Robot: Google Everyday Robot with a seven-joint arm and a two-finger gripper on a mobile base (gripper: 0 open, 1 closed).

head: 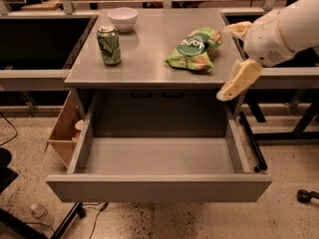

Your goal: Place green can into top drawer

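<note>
The green can (109, 45) stands upright on the left part of the grey table top (149, 66). The top drawer (159, 188) is pulled fully out below the table, and its inside is bare. My gripper (225, 61) hangs at the table's right edge on a white arm. It is well right of the can and above the drawer's right rear corner. Its two cream fingers (239, 79) are spread apart with nothing between them.
A white bowl (122, 18) sits behind the can at the table's back left. A green snack bag (195, 49) lies right of centre, near my gripper. A cardboard box (65, 128) stands by the drawer's left side. A plastic bottle (40, 214) lies on the floor.
</note>
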